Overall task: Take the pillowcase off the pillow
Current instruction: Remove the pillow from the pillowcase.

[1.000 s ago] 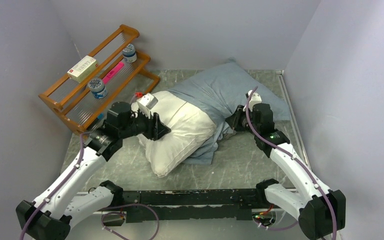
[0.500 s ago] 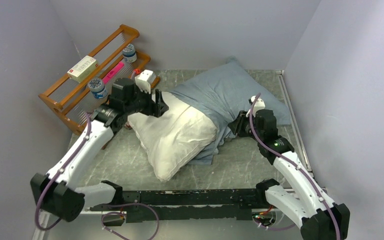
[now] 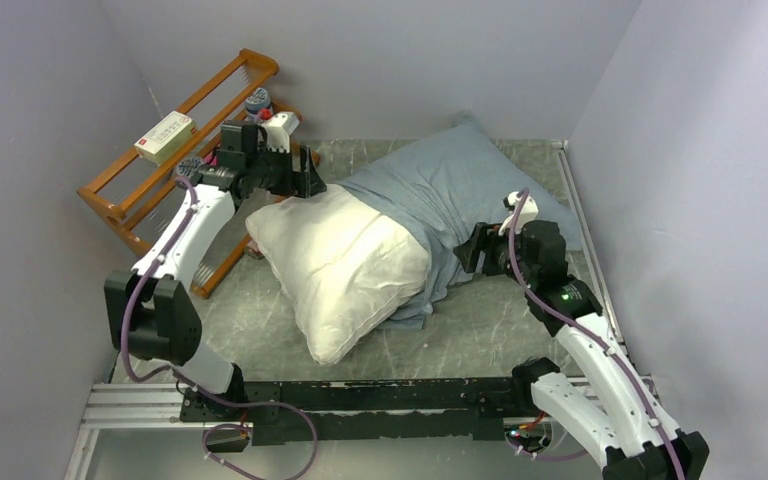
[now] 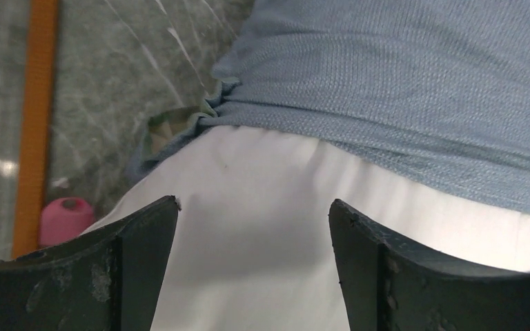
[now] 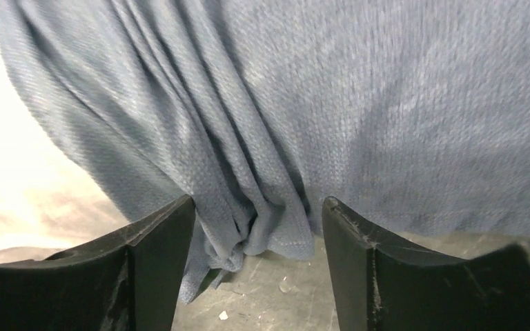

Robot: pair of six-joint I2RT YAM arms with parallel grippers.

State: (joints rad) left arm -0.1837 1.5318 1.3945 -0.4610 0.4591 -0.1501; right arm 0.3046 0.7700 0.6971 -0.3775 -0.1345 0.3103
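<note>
Grey marbled worktop (image 3: 520, 330), plain pale walls on three sides, wooden rack (image 3: 125, 205) at far left. You have the pillow (image 3: 345, 265) lying diagonally mid-worktop with its near-left half bare white. The pillowcase (image 3: 450, 190) covers the far-right half, blue-grey face up, bunched in folds along the pillow's right flank. Left end effector (image 3: 312, 183): over the pillow's far-left corner, just beside the rack, jaws apart. In your left wrist view white pillow fills the gap, and the gathered pillowcase hem runs just beyond the tips, with a scrap of green check at its left end. Contact with the pillow: cannot tell. Right end effector (image 3: 468, 250): at the pillowcase's right side, well above the worktop, jaws apart, bunched folds showing in the gap.
</note>
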